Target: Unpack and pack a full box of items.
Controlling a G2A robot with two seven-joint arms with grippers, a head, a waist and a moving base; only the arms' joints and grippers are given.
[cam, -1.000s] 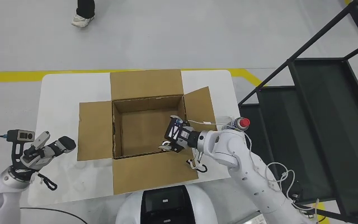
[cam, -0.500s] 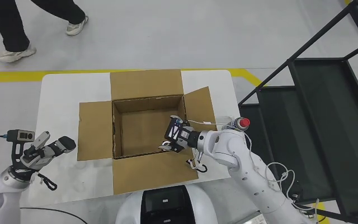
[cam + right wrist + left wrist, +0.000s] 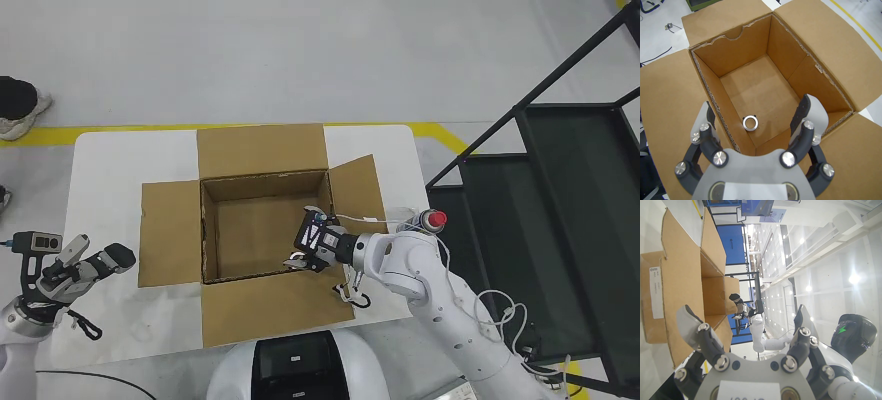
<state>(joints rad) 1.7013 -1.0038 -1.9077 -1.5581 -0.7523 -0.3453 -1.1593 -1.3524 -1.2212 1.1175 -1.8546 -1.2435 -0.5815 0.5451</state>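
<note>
The cardboard box (image 3: 262,150) stands open on the white bench (image 3: 110,170), with all four flaps folded outward. Inside I see a single item, a small metal ring (image 3: 750,123). It lies flat on the floor of the box with its hole upward, close to one side wall and near a corner. The right gripper (image 3: 756,105) hangs above this corner, with its fingers spread wide and nothing between them. The left gripper (image 3: 742,314) is also spread and empty, and it waits well apart from the box, at the bench's edge on the robot's left.

I judge that the step in hand is to take out this last item, so the unpacking looks almost finished.

To do it well, the right gripper should go down straight. In the right wrist view one finger appears over the corrugated rim of the wall, so it should first shift a little toward the middle of the box. The ring sits very near the wall, and there is little room for a finger between them. It is probably better to turn the wrist so that the fingers close along the wall. The ring is low and smooth, so the pads must reach almost to the floor before closing, or it may slip away.
</note>
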